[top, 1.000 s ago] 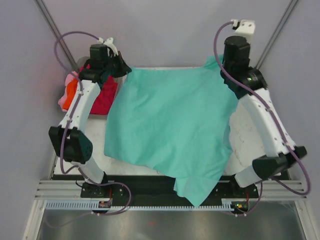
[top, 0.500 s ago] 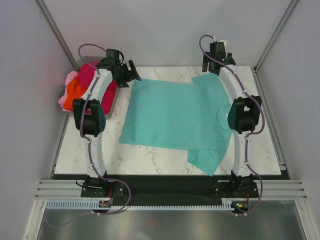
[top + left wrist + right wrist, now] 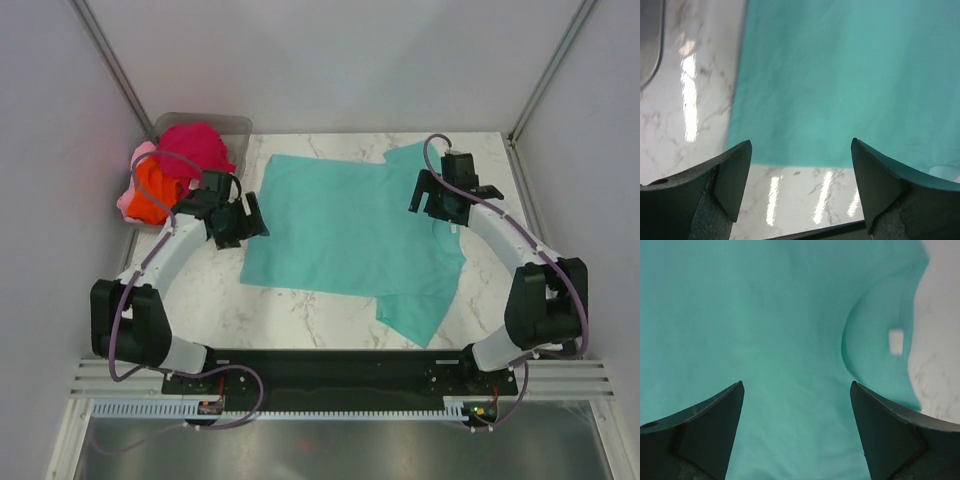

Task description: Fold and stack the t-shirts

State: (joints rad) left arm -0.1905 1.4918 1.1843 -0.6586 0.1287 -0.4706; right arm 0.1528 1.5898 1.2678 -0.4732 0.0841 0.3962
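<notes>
Top external | teal t-shirt point(image 3: 350, 225) flat, table point(image 3: 205, 300) showing past hem | both jaws spread, empty

- The teal t-shirt point(image 3: 350, 225) is plain turquoise, with a small white label point(image 3: 896, 341) inside its collar.
- The bench point(image 3: 300, 310) beneath the teal t-shirt is white marble with grey veins.
- Left of the teal t-shirt lie a magenta-red t-shirt point(image 3: 195, 145), an orange t-shirt point(image 3: 152, 188) and a light pink t-shirt point(image 3: 127, 200), all plain.
- The left pincer point(image 3: 800, 141) and right pincer point(image 3: 796, 382) are near-black.

The marble table point(image 3: 300, 312) bears a teal t-shirt point(image 3: 350, 230) spread flat and a clear bin point(image 3: 236, 123) far left.
</notes>
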